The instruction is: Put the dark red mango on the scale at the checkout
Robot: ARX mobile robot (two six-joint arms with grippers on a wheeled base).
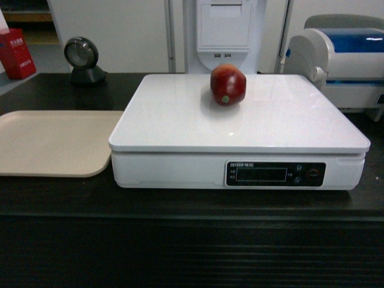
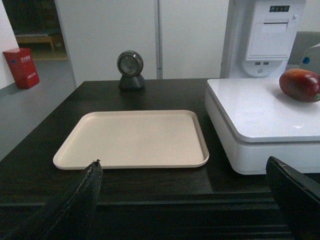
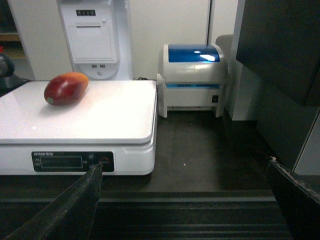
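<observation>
- The mango [image 1: 228, 84] lies on the scale [image 1: 240, 129], toward the far edge of the white platter and near its middle; its small round greenish sticker faces the head camera.
- From the right wrist view the mango [image 3: 66, 88] sits on its side at the platter's back left; from the left wrist view it [image 2: 300, 85] shows at the right edge of the frame.
- The scale stands on the checkout [image 1: 180, 240], a dark counter with a ribbed black front.
- The scale's black front panel [image 1: 275, 174] carries a dark display, round buttons and a line of small white lettering, too small to read.
- The beige tray [image 1: 54, 144] lies flat just beside the scale on its left; nothing lies in it.
- A white-and-blue printer [image 3: 192, 80] stands on the counter behind and to the right of the scale.
- A white receipt unit [image 1: 225, 30] rises behind the scale; its small display shows marks I cannot read.
- A round dark scanner [image 2: 130, 70] stands at the counter's back, beyond the tray.
- A red box [image 2: 21, 67] sits on the floor far left, with pale writing that is illegible.
- The left gripper [image 2: 190, 195] hangs before the counter's front edge, fingers wide apart and holding nothing.
- The right gripper [image 3: 190, 192] likewise sits low before the counter, its fingers spread wide and holding nothing.
</observation>
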